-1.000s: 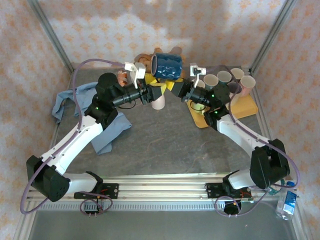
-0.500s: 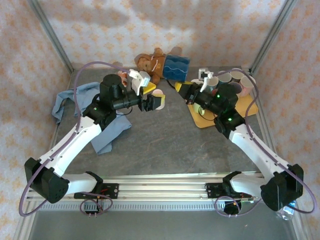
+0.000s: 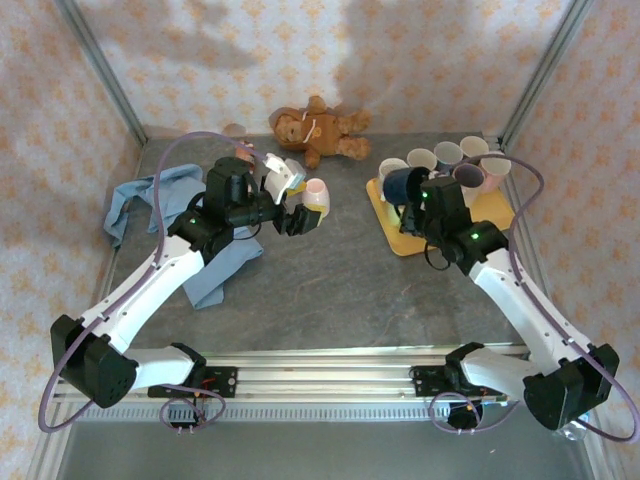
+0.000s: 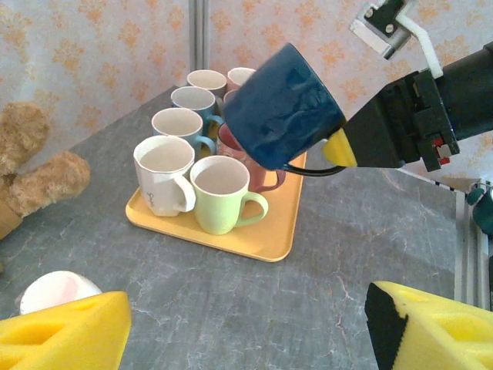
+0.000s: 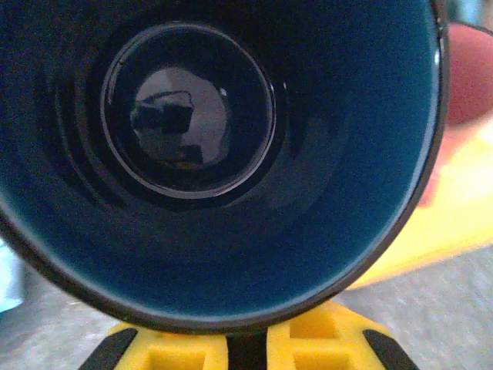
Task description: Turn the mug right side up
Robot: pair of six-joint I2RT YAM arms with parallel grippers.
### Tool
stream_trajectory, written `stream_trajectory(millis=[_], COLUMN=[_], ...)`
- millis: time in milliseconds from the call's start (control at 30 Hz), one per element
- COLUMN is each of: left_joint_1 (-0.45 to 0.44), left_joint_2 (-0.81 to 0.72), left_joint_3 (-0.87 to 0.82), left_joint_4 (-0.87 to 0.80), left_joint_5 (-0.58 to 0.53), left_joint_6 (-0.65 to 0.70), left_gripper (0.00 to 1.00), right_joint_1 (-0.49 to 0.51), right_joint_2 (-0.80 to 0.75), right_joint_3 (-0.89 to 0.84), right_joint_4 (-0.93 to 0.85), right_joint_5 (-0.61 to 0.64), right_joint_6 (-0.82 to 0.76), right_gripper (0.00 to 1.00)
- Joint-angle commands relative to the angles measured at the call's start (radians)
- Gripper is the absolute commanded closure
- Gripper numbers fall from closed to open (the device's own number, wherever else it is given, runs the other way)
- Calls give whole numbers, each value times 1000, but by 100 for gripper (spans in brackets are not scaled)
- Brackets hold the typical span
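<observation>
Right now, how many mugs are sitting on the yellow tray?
8 on the tray: white mug and green mug in front, dark pink mug behind the green, five more mugs farther back. The raised blue mug could hide another.

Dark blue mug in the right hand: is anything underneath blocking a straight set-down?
Yes. The dark blue ceramic mug, gripped by the right hand, appears to hang over the white and pale green mugs on the yellow plastic tray, with a pink mug just beside them.
</observation>
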Motion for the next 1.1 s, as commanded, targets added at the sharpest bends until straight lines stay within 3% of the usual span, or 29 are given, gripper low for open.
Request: stream_trajectory(millis=[0, 233, 667, 800, 1067], left_joint_1=[5, -14, -92, -99, -102], left_joint_2=[-3, 13, 85, 106, 139], left_joint_3=[-13, -12, -13, -3, -14], left_joint_4=[-10, -29, -54, -56, -35], left_joint_5=[-7, 8, 49, 46, 5], left_joint_6=[35, 46, 106, 116, 107], left_gripper=[20, 19, 20, 20, 20], right_joint_1=[-41, -160, -505, -563, -587], right_joint_2=[-1, 61, 316, 426, 615], right_joint_3=[61, 82, 170, 239, 362], right_joint_4=[-129, -260, -199, -173, -151], right_joint_5=[147, 232, 152, 146, 189], right_joint_6=[80, 132, -19, -54, -98], right_gripper=[100, 100, 100, 100, 100])
